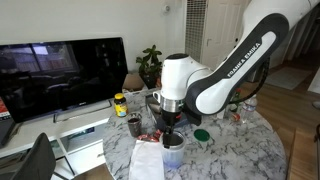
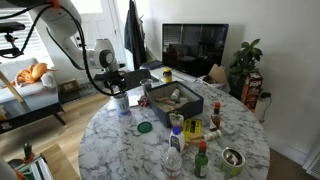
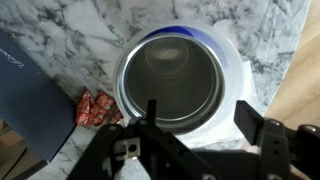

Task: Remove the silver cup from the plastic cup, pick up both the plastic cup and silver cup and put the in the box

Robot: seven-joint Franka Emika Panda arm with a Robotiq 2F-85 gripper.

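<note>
The silver cup [image 3: 168, 72] sits nested inside the translucent plastic cup [image 3: 232, 75] on the marble table, seen from straight above in the wrist view. My gripper [image 3: 200, 115] is open just above them. One finger hangs over the silver cup's near inner rim and the other finger is outside the plastic cup's wall. In both exterior views the gripper [image 1: 169, 126] [image 2: 120, 90] points down right over the cups [image 1: 172, 148] [image 2: 121, 104]. The dark grey-blue box [image 2: 186, 110] stands on the table beyond the cups and holds some items.
A red wrapper [image 3: 95, 108] and a white sheet [image 3: 25, 100] lie close beside the cups. A small dark cup [image 1: 134, 125], a green lid [image 2: 144, 127], a clear water bottle [image 2: 175, 152] and small bottles stand on the round table. The table edge is close.
</note>
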